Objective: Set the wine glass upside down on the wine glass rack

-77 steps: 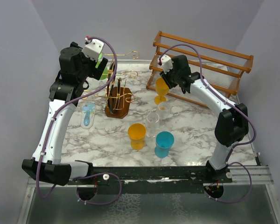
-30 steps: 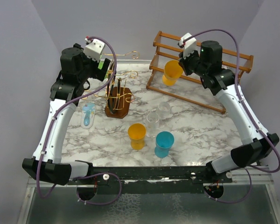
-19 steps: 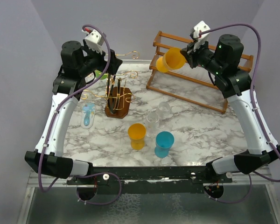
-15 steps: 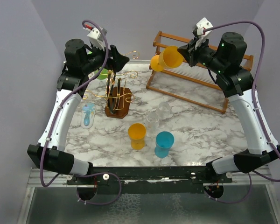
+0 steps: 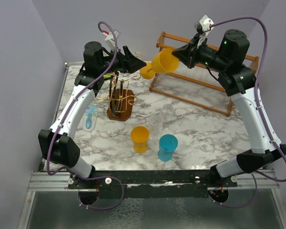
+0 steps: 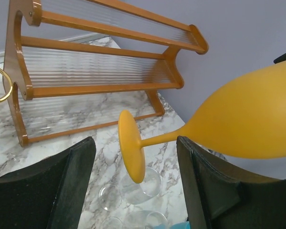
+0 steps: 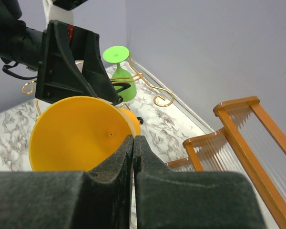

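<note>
The wine glass [image 5: 164,60] is orange and lies sideways in the air above the table's far side, its foot [image 5: 147,70] pointing left. My right gripper [image 5: 178,51] is shut on its rim, the wall pinched between the pads [image 7: 133,138]. My left gripper [image 5: 136,62] is open; its fingers [image 6: 81,181] stand on either side of the stem and foot [image 6: 131,152] without touching them. The wine glass rack [image 5: 118,93], gold wire on a dark wooden base, stands below the left gripper; its scrolls [image 7: 155,93] show in the right wrist view.
A green glass [image 7: 121,78] sits foot-up by the gold rack. The brown slatted rack [image 5: 205,71] fills the back right. On the table stand an orange glass [image 5: 139,136], a blue glass [image 5: 168,144], two clear glasses [image 5: 157,121] and a pale blue item [image 5: 89,117].
The right arm lifted the orange glass from the table, tipped it sideways and carried it left. The left arm swung right to meet its foot, and its jaws narrowed somewhat.
</note>
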`<action>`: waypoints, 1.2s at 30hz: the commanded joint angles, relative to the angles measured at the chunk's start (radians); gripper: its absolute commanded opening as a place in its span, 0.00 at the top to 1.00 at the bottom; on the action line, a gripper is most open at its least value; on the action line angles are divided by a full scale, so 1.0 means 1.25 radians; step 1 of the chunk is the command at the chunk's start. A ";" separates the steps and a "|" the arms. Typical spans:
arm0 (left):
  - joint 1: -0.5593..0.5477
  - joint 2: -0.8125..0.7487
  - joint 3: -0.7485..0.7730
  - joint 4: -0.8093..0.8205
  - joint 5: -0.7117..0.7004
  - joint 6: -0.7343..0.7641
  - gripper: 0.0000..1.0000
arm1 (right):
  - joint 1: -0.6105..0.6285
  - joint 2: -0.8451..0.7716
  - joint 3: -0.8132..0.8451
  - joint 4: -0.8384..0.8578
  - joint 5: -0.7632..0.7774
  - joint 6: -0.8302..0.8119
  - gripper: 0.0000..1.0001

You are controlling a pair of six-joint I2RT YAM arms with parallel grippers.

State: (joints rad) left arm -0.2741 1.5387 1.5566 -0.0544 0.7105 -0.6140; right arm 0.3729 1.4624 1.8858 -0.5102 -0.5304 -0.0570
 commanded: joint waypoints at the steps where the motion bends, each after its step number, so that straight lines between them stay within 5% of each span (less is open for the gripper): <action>1: -0.010 0.007 -0.001 0.033 0.037 -0.038 0.32 | -0.001 -0.002 0.023 0.035 -0.040 0.030 0.99; 8: -0.010 0.024 -0.007 0.018 0.067 -0.060 0.57 | -0.001 -0.012 0.011 0.044 -0.029 0.027 0.99; 20: -0.010 0.017 -0.025 0.027 0.089 -0.080 0.76 | -0.002 -0.037 -0.023 0.060 -0.009 0.003 0.98; 25: -0.010 0.015 -0.024 0.030 0.095 -0.084 1.00 | -0.001 -0.049 -0.051 0.072 -0.007 -0.010 0.99; 28: -0.006 0.011 -0.022 0.037 0.098 -0.085 1.00 | -0.002 -0.058 -0.069 0.074 -0.011 -0.025 0.99; 31: 0.009 0.000 -0.021 0.051 0.099 -0.094 1.00 | -0.001 -0.072 -0.085 0.070 0.004 -0.044 0.84; 36: 0.069 -0.018 -0.008 0.058 0.094 -0.102 1.00 | -0.001 -0.107 -0.118 0.058 0.058 -0.085 0.37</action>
State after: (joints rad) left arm -0.2455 1.5677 1.5330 -0.0296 0.7990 -0.7330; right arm 0.3729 1.3865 1.7634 -0.4660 -0.5308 -0.1104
